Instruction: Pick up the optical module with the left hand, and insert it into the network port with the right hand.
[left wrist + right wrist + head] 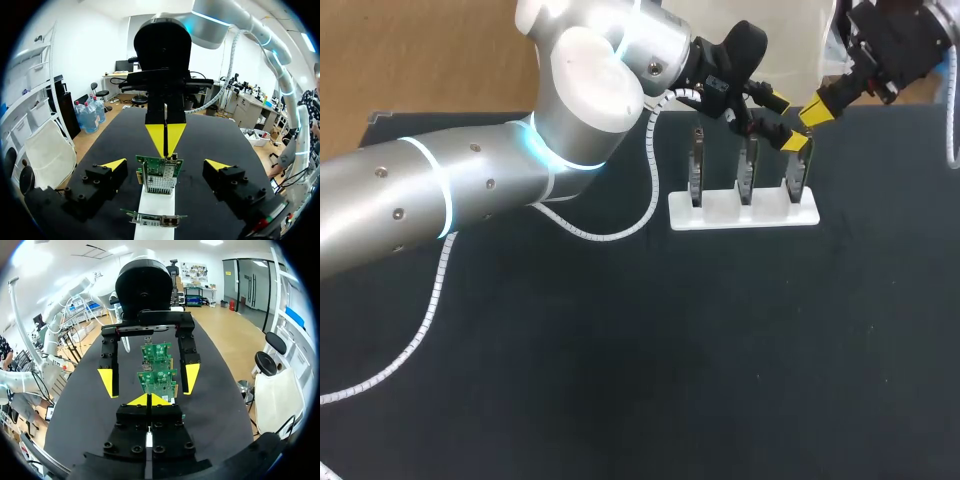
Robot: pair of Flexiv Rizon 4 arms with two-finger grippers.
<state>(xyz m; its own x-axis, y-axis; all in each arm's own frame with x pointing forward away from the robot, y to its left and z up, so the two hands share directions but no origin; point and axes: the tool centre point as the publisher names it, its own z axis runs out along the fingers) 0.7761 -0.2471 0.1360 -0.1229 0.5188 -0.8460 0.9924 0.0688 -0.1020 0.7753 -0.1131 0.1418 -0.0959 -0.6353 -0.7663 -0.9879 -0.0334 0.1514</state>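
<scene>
Left claw (165,164) stood open, its fingers flanking a network card (160,176) without touching it. Right claw (148,400) was pinched closed at the card's top edge; the optical module was too small to make out. The card stood upright in a white stand (743,212), at 1 o'clock on the worktop (620,380).

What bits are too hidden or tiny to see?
- Left wrist view: the shut tips of the right gripper hide whether an optical module sits between them.
- Head view: network ports on the boards are too small to find.
- Head view: the left arm covers much of the table on its left side.
</scene>
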